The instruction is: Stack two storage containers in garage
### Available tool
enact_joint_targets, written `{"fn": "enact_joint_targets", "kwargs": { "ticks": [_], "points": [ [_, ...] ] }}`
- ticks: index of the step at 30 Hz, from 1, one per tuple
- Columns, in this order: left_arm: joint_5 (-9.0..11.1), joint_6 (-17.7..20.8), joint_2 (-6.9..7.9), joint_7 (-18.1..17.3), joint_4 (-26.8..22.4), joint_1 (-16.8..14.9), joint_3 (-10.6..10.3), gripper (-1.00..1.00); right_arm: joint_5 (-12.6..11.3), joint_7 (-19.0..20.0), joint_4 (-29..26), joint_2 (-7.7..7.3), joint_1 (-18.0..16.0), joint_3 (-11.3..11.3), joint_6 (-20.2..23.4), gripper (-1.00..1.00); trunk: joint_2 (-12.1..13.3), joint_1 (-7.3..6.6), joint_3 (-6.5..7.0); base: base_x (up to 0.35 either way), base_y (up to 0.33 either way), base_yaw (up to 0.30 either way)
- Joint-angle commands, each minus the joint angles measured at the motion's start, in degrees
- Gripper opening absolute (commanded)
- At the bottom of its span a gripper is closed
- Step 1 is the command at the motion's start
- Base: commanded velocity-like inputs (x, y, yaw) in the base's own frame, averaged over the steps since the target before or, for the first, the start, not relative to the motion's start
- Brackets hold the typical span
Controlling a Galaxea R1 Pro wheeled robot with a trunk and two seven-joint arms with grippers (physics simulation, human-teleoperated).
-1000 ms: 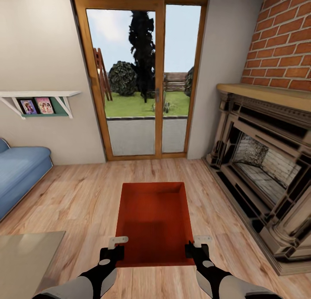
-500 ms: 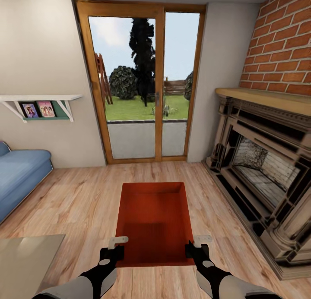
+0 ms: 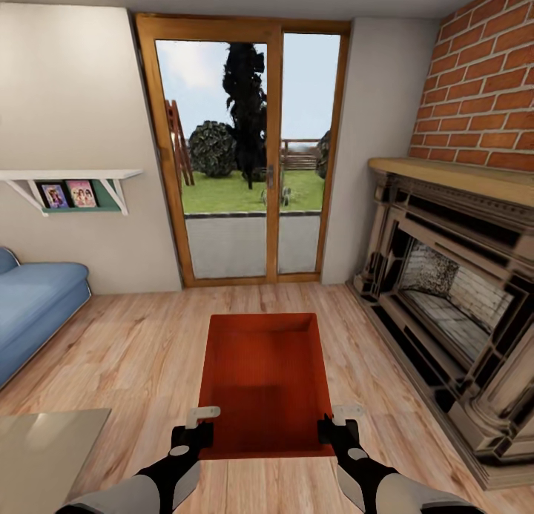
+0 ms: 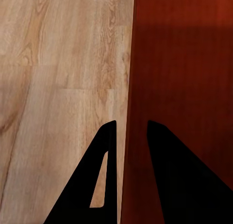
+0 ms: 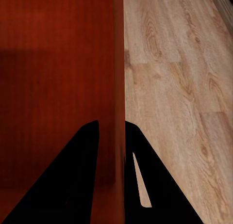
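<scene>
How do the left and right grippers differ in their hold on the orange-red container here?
The left gripper sits at the storage container's near left corner, the right gripper at its near right corner. In the wrist views, the left gripper straddles the left side wall and the right gripper straddles the right one, mirror images. Both are closed on a thin wall, one finger inside and one outside, above the wood floor.

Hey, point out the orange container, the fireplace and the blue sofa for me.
storage container [image 3: 263, 373], head view, on its inside bottom.
fireplace [image 3: 452, 291], head view, on the firebox opening.
blue sofa [image 3: 33, 302], head view, on the seat cushion.
</scene>
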Motion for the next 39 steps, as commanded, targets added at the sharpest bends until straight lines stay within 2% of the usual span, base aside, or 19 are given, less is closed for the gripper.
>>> {"fn": "enact_joint_targets", "kwargs": {
  "ticks": [1, 39],
  "points": [
    [0.86, -0.07, -0.12, 0.38, 0.23, -0.03, 0.36, -1.0, 1.01, -0.02, -0.11, 0.07, -0.09, -0.91, -1.89, -1.0, -0.09, 0.02, 0.0, 0.0, 0.0, 0.0],
    [0.85, -0.04, -0.12, 0.38, 0.23, -0.03, 0.36, -1.0, 0.93, -0.02, -0.12, 0.07, -0.09, -0.91, -1.89, -1.0, -0.09, 0.02, 3.52, 0.0, 0.0, 0.0]
  ]
}}
